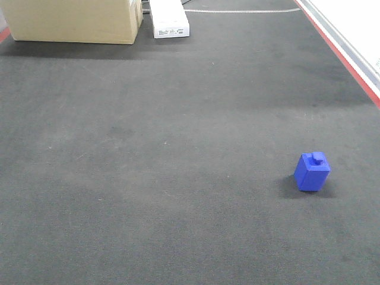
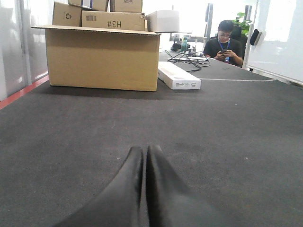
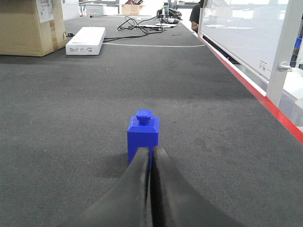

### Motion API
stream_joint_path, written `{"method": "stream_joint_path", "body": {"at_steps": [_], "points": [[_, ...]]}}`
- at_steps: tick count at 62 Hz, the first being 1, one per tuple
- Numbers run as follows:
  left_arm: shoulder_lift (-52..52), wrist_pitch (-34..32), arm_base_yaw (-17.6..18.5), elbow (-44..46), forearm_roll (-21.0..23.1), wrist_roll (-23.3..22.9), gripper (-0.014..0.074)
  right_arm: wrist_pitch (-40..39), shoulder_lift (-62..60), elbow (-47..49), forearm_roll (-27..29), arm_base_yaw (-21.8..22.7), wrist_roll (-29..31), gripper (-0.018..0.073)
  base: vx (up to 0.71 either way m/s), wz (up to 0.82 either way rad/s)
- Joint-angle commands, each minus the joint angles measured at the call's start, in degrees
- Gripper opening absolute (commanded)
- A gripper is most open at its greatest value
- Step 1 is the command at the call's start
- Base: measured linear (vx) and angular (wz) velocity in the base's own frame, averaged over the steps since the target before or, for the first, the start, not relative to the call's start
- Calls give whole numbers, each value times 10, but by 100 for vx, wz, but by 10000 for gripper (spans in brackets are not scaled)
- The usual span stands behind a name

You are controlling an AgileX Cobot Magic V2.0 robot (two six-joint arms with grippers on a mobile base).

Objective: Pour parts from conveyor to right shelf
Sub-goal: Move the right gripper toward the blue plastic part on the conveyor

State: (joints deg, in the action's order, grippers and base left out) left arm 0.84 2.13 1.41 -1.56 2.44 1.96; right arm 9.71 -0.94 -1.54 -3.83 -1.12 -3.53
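Note:
One small bright-blue part [image 1: 312, 171] stands upright on the dark grey conveyor [image 1: 178, 148], nub on top, toward the right side. In the right wrist view the same part [image 3: 143, 132] sits just beyond my right gripper [image 3: 151, 152], whose black fingers are pressed together and shut on nothing, pointing at its base. My left gripper [image 2: 145, 150] is also shut and empty, well above bare belt [image 2: 227, 137]. Neither gripper shows in the exterior front-facing view. The right shelf is out of view.
A large cardboard box [image 2: 102, 56] and a flat white box [image 2: 179, 78] stand at the belt's far end. A red strip [image 3: 265, 106] and a white-framed panel [image 3: 289, 52] run along the right edge. A seated person [image 2: 223, 43] is beyond the belt.

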Motion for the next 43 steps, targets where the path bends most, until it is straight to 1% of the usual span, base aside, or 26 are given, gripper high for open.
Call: {"method": "stream_joint_path", "body": {"at_steps": [1, 43], "points": [[7, -44, 2, -18, 2, -5, -6, -40, -7, -12, -3, 1, 4, -9, 0, 0], [7, -44, 2, -18, 2, -5, -6, -41, -7, -12, -3, 1, 4, -9, 0, 0]]}}
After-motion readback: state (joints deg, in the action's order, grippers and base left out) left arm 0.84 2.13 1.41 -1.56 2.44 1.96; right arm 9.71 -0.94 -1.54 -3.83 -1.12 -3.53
